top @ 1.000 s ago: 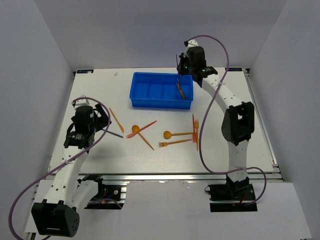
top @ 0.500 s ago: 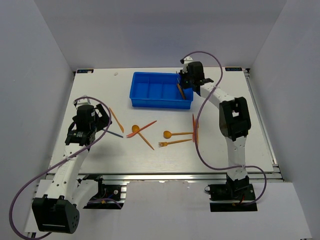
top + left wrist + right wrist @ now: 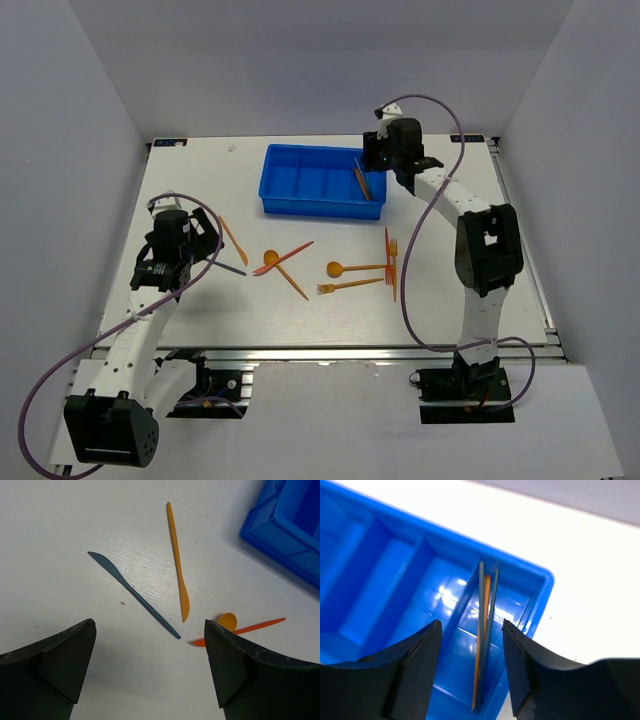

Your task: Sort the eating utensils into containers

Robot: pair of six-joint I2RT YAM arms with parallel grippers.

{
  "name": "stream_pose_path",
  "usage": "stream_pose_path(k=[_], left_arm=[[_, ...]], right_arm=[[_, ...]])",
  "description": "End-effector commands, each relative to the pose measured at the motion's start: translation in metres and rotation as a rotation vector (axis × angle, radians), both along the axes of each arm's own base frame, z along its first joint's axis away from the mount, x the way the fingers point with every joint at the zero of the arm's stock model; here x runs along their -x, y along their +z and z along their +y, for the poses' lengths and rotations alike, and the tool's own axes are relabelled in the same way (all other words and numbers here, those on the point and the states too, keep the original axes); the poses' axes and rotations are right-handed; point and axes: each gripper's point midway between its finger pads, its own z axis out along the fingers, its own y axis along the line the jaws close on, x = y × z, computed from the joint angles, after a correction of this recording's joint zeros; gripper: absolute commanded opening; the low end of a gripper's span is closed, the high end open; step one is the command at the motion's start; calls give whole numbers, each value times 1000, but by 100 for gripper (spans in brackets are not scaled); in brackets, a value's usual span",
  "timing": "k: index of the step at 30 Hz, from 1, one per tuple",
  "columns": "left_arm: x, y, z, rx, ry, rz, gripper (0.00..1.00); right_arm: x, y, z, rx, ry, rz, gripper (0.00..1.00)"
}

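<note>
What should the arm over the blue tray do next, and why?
Probably lift the right end effector clear of the tray. Its jaws stand open, and the sticks lie free in the rightmost compartment, so that drop looks done. An orange fork and spoon wait on the table.

blue tray (image 3: pixel 285 520) cropped, orange spoon (image 3: pixel 227 621) half hidden

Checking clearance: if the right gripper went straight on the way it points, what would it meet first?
Most likely the thin sticks lying in the blue tray's end compartment, in line between the right gripper's parted fingers; depth is hard to judge.
</note>
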Motion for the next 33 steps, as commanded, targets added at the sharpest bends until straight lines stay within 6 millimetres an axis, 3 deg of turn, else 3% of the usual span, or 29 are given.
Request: stream_pose_path(k=[1,3,5,7,8,9,10,11,12,16,22,26,33], left_arm=[[0,-2,-1,-3,-3,1,98],[0,-1,-1,-3,-3,-1,98],[0,0,0,-4,-1,-4,98],[0,0,0,-4,-1,-4,98],[0,-1,-1,-2,-2,0,98],[0,0,-1,-1,-4,-4,98],[0,0,-2,2,-6,-2,98],[0,0,-3,3,-12,-3,98],[0,0,-4,9,-18,-4,98],[0,3,-8,19,-37,-21,98],[1,6,-10,25,-47,-36,98],[1,5,-11,25,-52,-34,98],[1,6,-12,27,-58,-36,98]], right_arm=[[7,76,-5,-87,-48,-100,58],[33,77,-6,-91,-53,-17,58],[65,53,-1,-36,-52,72,57],[108,48,11,-9,69,103,57],[152,8,28,10,199,183,57],[174,17,34,6,270,143,57],[192,13,51,53,386,71,58],[209,-16,43,114,392,88,58],[215,-16,44,132,409,66,58],[242,-46,39,209,529,135,57],[247,-63,40,276,584,173,54],[258,-95,37,350,631,280,54],[264,-118,39,389,643,325,56]])
